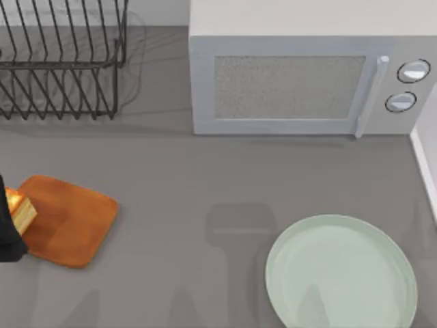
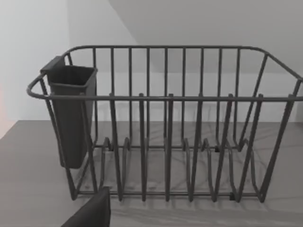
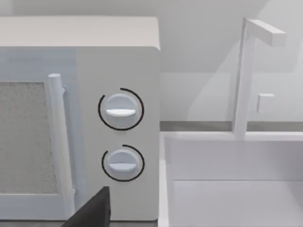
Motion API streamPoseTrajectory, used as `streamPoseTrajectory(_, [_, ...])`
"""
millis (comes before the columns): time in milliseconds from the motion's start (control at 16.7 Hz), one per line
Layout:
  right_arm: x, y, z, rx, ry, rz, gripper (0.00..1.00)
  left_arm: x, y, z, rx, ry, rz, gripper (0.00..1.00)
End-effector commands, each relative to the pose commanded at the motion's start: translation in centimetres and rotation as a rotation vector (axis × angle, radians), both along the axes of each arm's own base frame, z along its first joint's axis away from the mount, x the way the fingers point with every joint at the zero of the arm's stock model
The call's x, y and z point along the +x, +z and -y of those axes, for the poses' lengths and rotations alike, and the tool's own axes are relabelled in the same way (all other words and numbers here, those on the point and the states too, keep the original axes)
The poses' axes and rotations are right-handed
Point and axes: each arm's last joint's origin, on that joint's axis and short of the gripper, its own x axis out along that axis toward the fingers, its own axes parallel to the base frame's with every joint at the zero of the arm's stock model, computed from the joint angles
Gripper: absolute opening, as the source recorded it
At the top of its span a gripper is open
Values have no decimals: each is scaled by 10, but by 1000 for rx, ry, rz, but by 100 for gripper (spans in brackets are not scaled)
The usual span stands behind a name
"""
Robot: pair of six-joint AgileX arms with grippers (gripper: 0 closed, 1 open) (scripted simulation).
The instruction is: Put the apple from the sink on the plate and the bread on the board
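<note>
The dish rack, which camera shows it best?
The left wrist view: the whole dish rack stands there from the front, with a dark cup hung on one end. The top view catches part of it, cut off at the table's far left corner. The right wrist view faces the microwave and sink.

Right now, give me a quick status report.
Left tool at table's left edge beside golden-yellow bread block over the orange-brown wooden board. Pale mint-green round plate bare.

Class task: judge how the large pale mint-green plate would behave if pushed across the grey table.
The pale mint-green plate lies flat and wide, so it would probably slide, not tip. Its smooth glazed look suggests it is rigid and slippery.
</note>
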Motion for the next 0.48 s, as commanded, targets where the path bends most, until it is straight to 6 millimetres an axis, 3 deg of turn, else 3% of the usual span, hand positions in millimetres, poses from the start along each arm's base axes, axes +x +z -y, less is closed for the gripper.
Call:
streamPoseTrajectory(240, [0,4,0,-3,-4,-20,100,0,0,0,0,0,0,100])
streamPoseTrajectory(480, [6,30,3,-22,-25,-141,100,0,0,0,0,0,0,100])
